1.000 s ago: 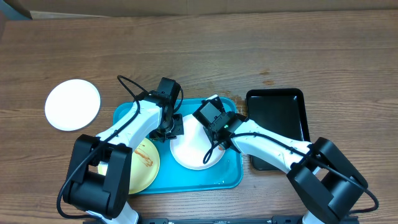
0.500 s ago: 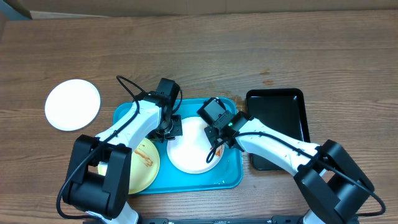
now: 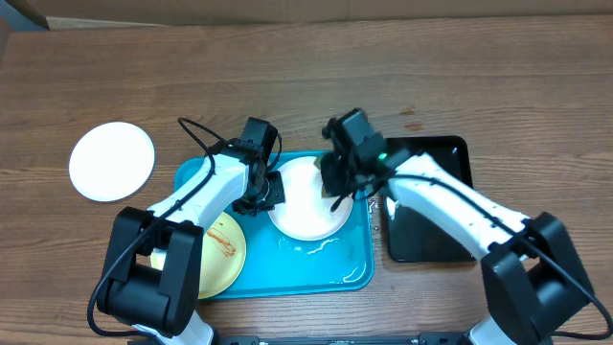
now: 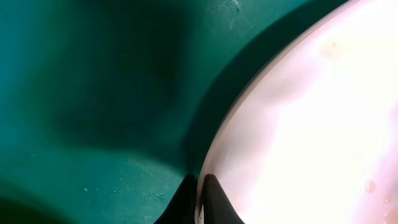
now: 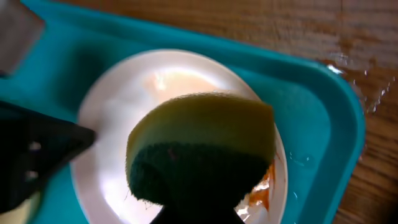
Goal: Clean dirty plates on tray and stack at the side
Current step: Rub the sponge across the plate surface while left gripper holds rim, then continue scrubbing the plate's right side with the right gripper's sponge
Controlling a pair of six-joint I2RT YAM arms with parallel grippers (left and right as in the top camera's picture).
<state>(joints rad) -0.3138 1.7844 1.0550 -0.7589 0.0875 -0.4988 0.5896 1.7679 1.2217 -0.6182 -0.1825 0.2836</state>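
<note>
**A:** Widest thing out there is the brown wooden table [image 3: 316, 86]. At its near middle lies the bright turquoise rectangular plastic tray [image 3: 354, 270], and a glossy black rectangular tray [image 3: 431, 158] sits just to its right.

**B:** And the plates?

**A:** Three of them. A round white plate [image 3: 112, 161] lies alone on the wood at far left, well apart from the tray. A pale yellow-green round plate [image 3: 218, 264] is in the tray's near-left corner, with a brown-red sauce smear [image 3: 224, 240] on it. The second white plate [image 3: 305, 206] lies in the tray's far half.

**B:** That one was nearer a second ago!

**A:** Right, it has slid toward the far rim, and there's a wet streak [image 3: 311, 247] on the tray floor. The right gripper has also risen and moved a little toward the far side.

**B:** Pincers?

**A:** The left gripper [image 4: 199, 194] is clamped tight on the second white plate's left rim, with the edge pinched between its tips. The right gripper [image 3: 337, 190] is closed on a yellow sponge with a dark green scouring face [image 5: 202, 149]. It hangs at that plate's right edge, over an orange-red smear [image 5: 264, 190]. I can't tell whether the sponge is touching the plate.
</note>
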